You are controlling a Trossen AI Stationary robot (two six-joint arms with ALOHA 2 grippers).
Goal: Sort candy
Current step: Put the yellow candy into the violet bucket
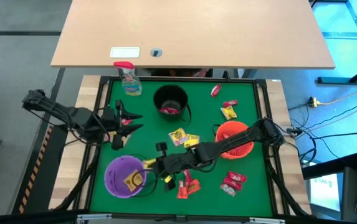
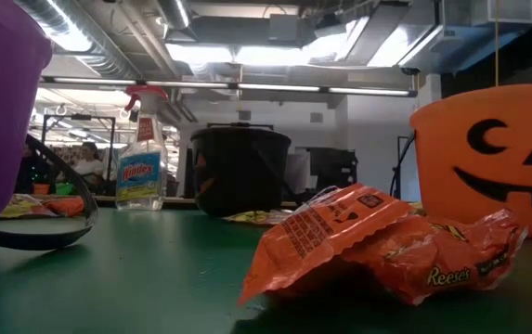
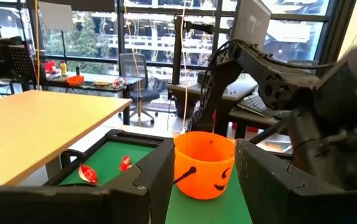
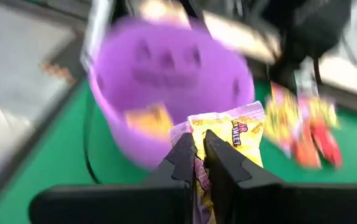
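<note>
My right gripper reaches across the near half of the table and is shut on a yellow candy packet, just right of the purple bucket. That bucket has a yellow packet inside. More yellow candy and red candy lie flat on the green mat. Orange packets fill the low view. My left gripper hovers open at the table's left, pointing level toward the orange bucket. My right gripper pinches the yellow packet's near end between its two fingers. The fingers slant down, coming from the table's right. The packet sticks out past the fingertips toward the purple bucket, lifted clear of the mat.
A black bucket with red candy inside stands at the far middle, and the orange bucket at the right. A clear spray bottle with a red top stands at the far left corner. Red packets lie near right.
</note>
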